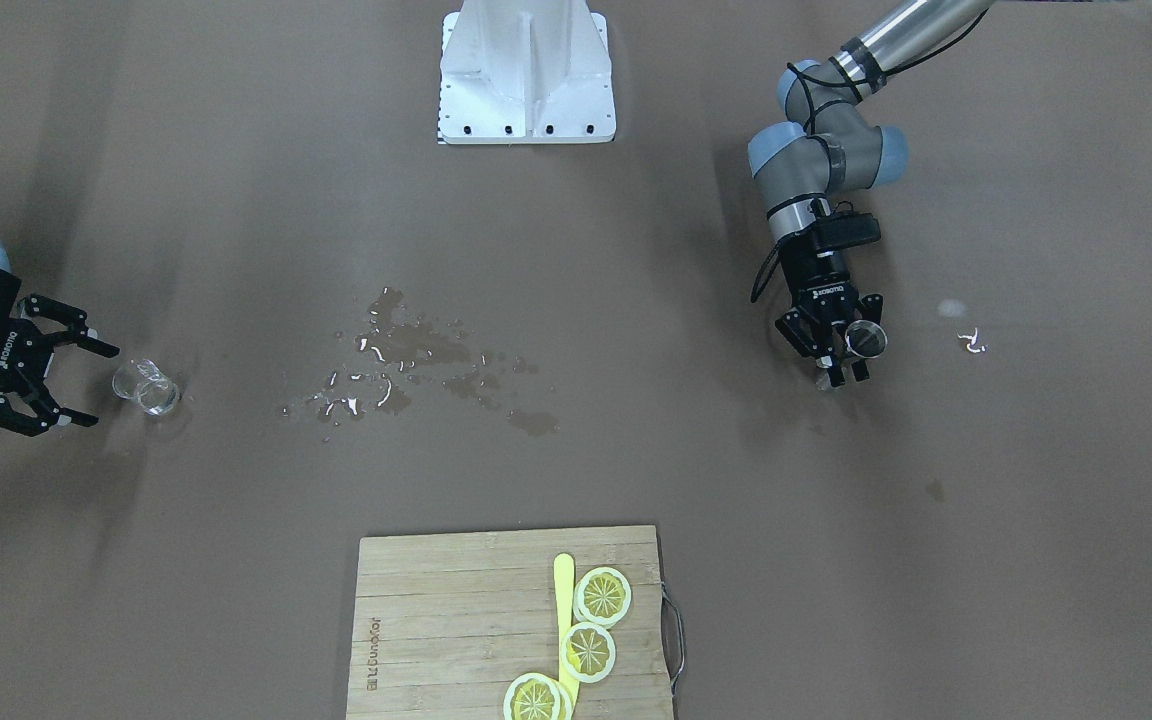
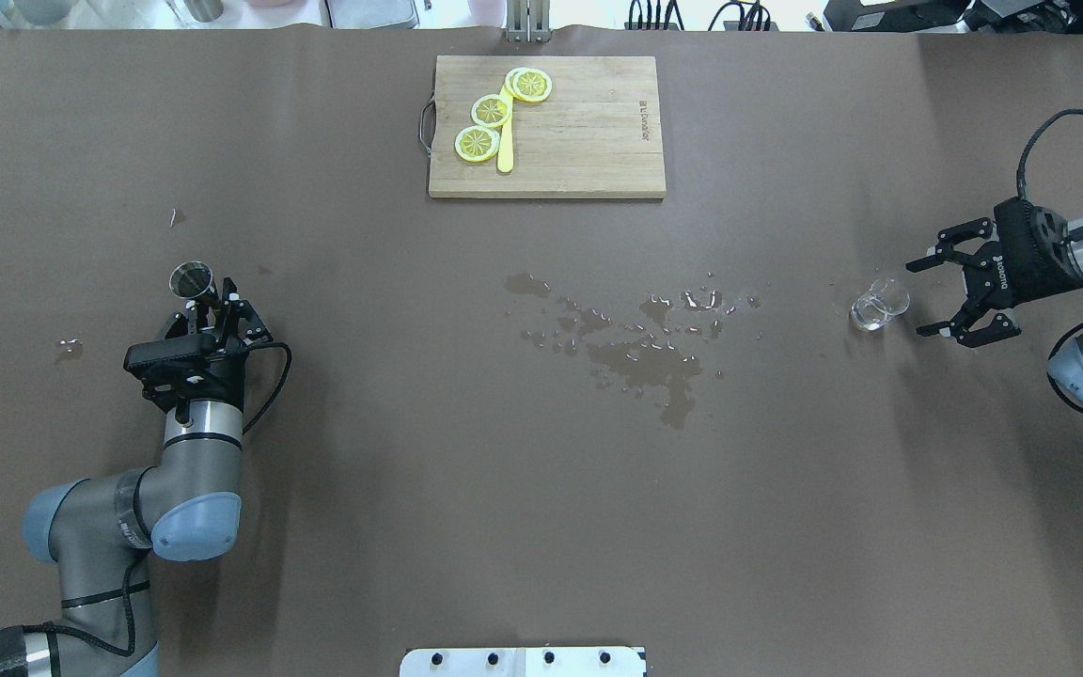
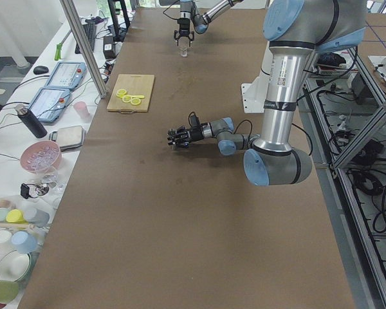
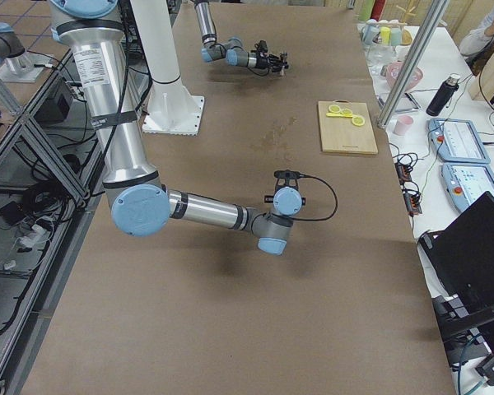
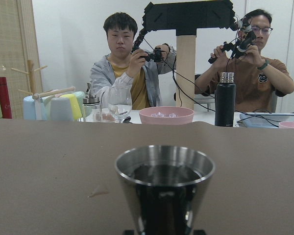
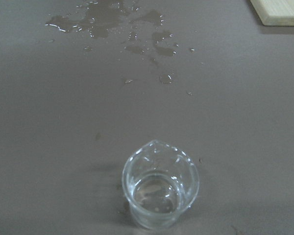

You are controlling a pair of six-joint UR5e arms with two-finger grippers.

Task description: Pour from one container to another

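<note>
metal cup [image 5: 164,186] | left end effector [image 2: 210,299] closing on it | right end effector [image 2: 918,298] spread beside glass [image 2: 878,305]

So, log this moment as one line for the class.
left gripper: closing on steel cup | right gripper: open, facing glass, apart | spill: mid-table

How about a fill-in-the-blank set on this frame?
1. The left gripper is ____ on the cup.
2. The right gripper, beside the glass, is ____.
3. The board holds ____ lemon slices.
4. The spill lies ____ the cup and the glass.

Missing words: closing; open; three; between.
</note>
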